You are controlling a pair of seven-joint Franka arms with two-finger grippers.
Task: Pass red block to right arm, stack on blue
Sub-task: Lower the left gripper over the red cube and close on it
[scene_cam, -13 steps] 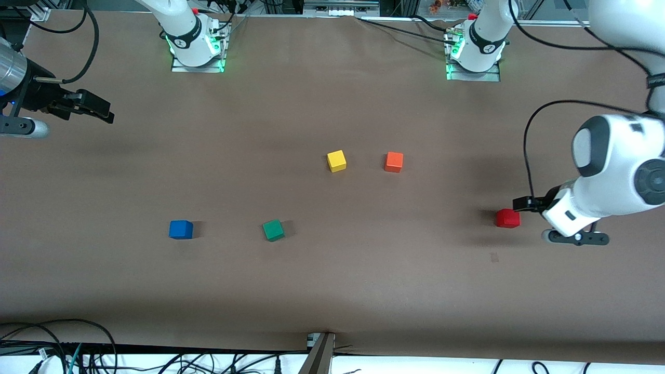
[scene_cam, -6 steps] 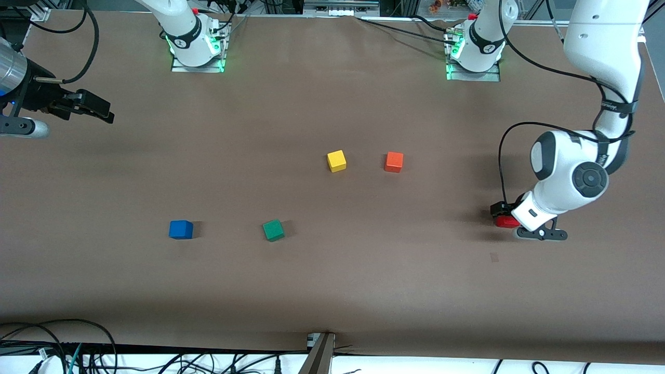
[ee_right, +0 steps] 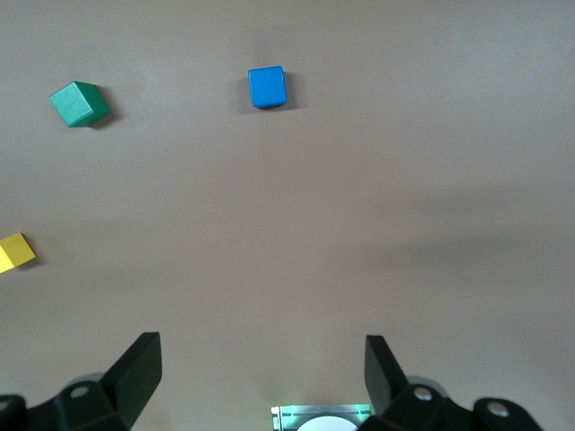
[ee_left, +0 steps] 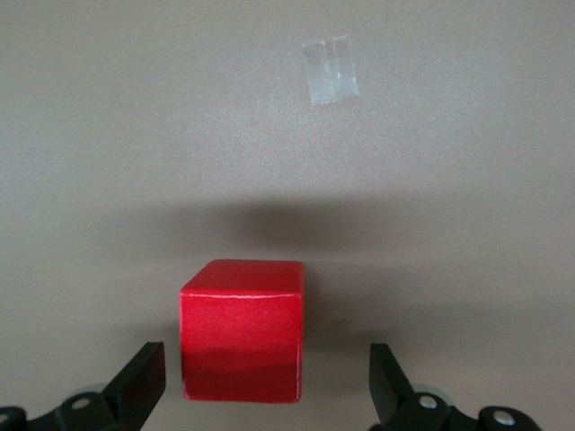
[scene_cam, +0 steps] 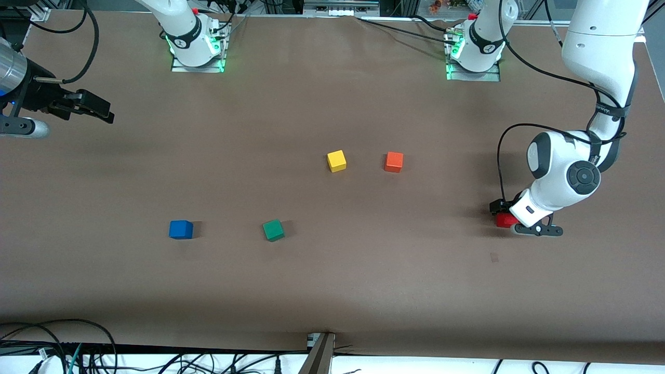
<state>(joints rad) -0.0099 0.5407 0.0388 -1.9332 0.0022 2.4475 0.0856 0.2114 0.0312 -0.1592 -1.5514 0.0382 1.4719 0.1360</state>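
The red block [scene_cam: 502,221] [ee_left: 241,328] rests on the brown table near the left arm's end. My left gripper [scene_cam: 497,210] [ee_left: 267,357] is lowered over it and open. One black finger [ee_left: 144,382] stands on each side of the block, with a gap at both sides. The blue cube [scene_cam: 181,229] [ee_right: 267,86] sits on the table toward the right arm's end. My right gripper [scene_cam: 100,111] [ee_right: 262,348] waits open and empty above that end of the table.
A green cube [scene_cam: 273,229] [ee_right: 80,103] lies beside the blue one. A yellow cube [scene_cam: 336,161] [ee_right: 15,251] and an orange cube [scene_cam: 394,162] sit mid-table, farther from the front camera. A scrap of clear tape [scene_cam: 494,256] [ee_left: 331,70] lies close to the red block.
The left arm has swung in and lowered its hand from beside the red block to straddling it. The right arm has not moved.
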